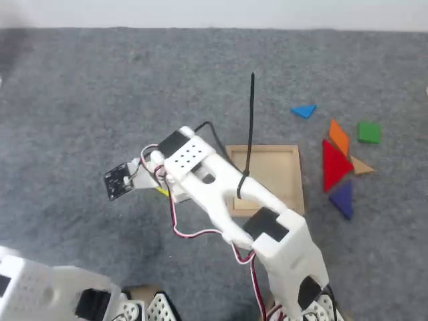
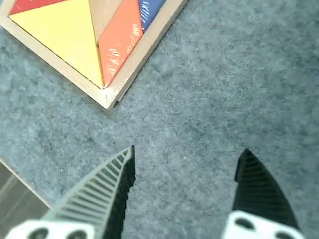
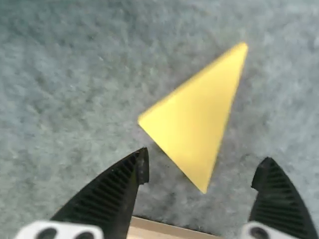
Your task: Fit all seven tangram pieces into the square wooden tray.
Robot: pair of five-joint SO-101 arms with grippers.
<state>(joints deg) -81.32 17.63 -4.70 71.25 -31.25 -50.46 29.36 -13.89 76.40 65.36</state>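
Yellow triangle (image 3: pixel 197 117) lies flat on the grey carpet (image 1: pixel 100 87) just beside the wooden tray (image 1: pixel 297 180). We see it directly beneath our right gripper (image 3: pixel 204 158), jaws wide and empty, its long edge crossing the fingertip line.

My right gripper (image 3: pixel 204 157) hangs spread wide just beside the square wooden tray (image 1: pixel 267 148); my left gripper (image 2: pixel 188 149) gapes too.

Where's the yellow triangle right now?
The yellow triangle lies on the carpet just left of the wooden tray in the high view, under the open right gripper.
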